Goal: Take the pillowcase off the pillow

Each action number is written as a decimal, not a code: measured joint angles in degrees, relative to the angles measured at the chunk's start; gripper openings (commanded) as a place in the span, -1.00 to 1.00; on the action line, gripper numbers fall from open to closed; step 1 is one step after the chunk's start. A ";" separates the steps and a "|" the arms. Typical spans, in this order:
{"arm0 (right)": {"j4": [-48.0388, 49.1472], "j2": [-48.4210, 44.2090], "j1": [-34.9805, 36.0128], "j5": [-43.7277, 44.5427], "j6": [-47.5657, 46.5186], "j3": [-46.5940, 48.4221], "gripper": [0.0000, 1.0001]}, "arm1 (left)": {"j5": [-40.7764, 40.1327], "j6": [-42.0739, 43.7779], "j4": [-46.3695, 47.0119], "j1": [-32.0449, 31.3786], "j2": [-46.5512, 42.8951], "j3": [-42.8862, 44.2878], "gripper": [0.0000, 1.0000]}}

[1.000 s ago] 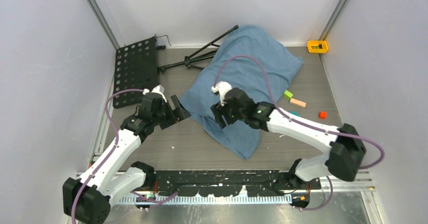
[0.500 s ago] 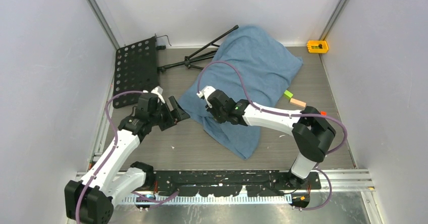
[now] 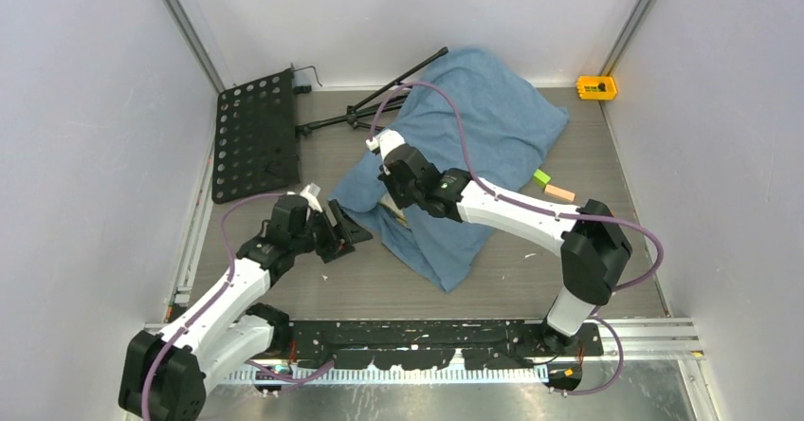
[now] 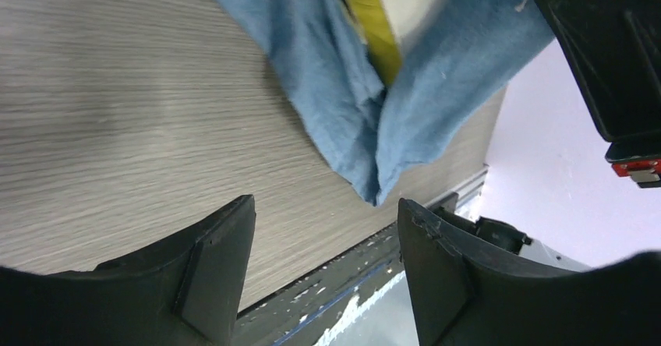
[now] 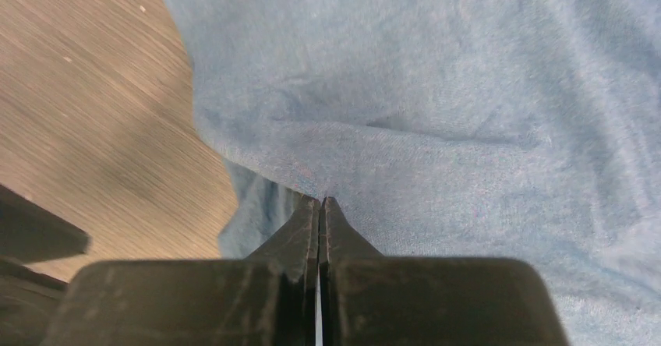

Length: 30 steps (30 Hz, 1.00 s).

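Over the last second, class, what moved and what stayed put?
The right gripper slid left across the pillowcase and its jaws shut on a fold, baring a sliver of the pillow. The left gripper, jaws open, drew back toward its base. The coloured blocks stayed.

We can read no writing in any of the three views: the dark marks on the small yellow box [image 3: 596, 86] at the far right corner are too tiny, and the red strip [image 4: 638, 167] at the left wrist view's edge is blurred.
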 measured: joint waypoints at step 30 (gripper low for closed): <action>-1.81 -8.17 -5.75 -11.96 10.75 -0.20 -1.00 | -11.06 -10.14 43.60 -12.48 32.17 0.33 0.50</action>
